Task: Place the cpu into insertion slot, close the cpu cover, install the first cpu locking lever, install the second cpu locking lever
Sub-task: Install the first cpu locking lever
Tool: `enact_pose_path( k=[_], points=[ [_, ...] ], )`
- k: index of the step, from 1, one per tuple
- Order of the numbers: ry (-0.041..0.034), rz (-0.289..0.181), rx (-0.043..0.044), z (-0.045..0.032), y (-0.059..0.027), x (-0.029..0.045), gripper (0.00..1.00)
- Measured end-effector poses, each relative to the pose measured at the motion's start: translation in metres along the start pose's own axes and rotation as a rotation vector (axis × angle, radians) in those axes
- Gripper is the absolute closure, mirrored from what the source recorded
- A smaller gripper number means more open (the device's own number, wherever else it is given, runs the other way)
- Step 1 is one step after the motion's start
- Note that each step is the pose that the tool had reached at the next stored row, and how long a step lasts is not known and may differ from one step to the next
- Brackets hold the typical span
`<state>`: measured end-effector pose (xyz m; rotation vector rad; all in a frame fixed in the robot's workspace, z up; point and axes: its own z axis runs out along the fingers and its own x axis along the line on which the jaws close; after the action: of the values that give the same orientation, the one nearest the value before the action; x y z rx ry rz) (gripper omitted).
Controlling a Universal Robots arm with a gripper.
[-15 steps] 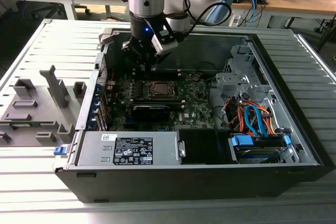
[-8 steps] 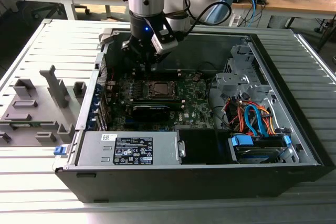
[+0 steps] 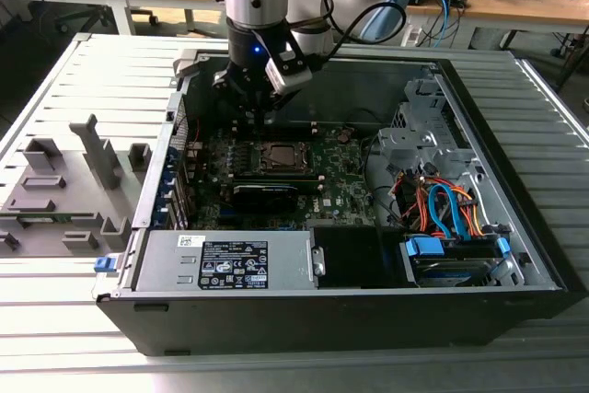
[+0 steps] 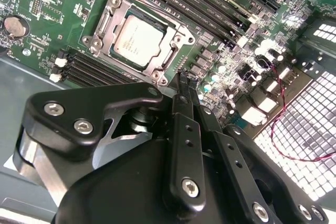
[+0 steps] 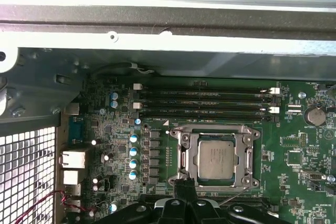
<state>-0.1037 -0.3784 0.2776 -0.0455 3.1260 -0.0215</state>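
Observation:
The cpu (image 4: 137,40) (image 5: 215,159) (image 3: 279,156) lies flat in the insertion slot on the green board, its silver top showing. The cpu cover (image 4: 176,39) (image 5: 244,153) lies down around it as a metal frame, hiding the slot itself. My gripper (image 4: 182,77) (image 5: 185,183) (image 3: 254,119) is shut, its black fingertips pressed together at the socket's edge, just off one side of the cover. Nothing shows between the fingers. A thin metal rod (image 5: 234,196) runs beside the fingertips along that edge.
Long black memory slots (image 5: 205,100) run beside the socket. A black card (image 3: 265,192), the power supply (image 3: 225,260) and a drive cage with orange and blue cables (image 3: 442,209) crowd the open case. Grey fixtures (image 3: 64,190) stand at the exterior view's left.

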Motion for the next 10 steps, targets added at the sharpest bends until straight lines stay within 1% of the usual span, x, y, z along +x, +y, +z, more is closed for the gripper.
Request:
enact_pose_path(
  k=[10],
  points=[
    [0.0,0.0,0.0,-0.0018,0.0,0.0,0.89]
  ],
)
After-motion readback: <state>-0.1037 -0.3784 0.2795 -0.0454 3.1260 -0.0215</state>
